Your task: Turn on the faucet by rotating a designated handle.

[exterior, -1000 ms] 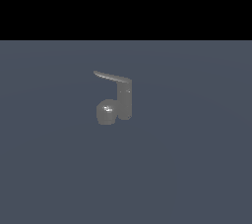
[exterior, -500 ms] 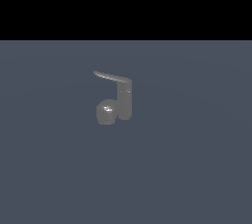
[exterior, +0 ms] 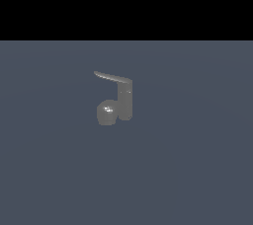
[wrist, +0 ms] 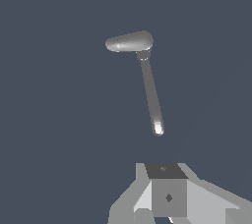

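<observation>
The faucet (exterior: 124, 101) is a small glossy grey fixture standing on the dark floor, with a rounded lobe (exterior: 106, 113) at its base. Its handle (exterior: 112, 77) is a thin lever reaching from the post's top toward the exterior view's left. In the wrist view I look down on it: the lobe (wrist: 129, 42) is beside the post top (wrist: 142, 55), and the handle (wrist: 150, 93) runs to a bright tip. My gripper (wrist: 167, 196) shows only in the wrist view. It is short of the handle's tip and not touching it. Its fingers look closed together and hold nothing.
Flat blue-grey floor (exterior: 197, 169) surrounds the faucet on all sides. A black band fills the top of the exterior view. No arm shows in the exterior view.
</observation>
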You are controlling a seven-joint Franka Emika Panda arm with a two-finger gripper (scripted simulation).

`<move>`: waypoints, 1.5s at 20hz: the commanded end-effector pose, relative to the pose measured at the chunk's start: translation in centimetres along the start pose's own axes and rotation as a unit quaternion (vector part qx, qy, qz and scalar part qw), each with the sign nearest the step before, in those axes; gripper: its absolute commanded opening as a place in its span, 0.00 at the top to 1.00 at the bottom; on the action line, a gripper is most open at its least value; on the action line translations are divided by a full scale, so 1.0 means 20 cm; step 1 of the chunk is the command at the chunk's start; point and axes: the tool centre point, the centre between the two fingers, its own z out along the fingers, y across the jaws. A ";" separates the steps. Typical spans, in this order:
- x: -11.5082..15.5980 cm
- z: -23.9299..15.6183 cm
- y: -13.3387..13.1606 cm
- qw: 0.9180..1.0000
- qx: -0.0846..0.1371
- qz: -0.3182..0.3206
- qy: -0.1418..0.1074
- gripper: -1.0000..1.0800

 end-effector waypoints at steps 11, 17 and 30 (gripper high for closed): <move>0.41 0.30 -0.16 0.982 0.028 0.182 -0.032 1.00; 0.59 0.48 -0.21 0.961 0.026 0.272 -0.040 1.00; 0.93 0.92 -0.29 0.888 0.002 0.459 -0.026 1.00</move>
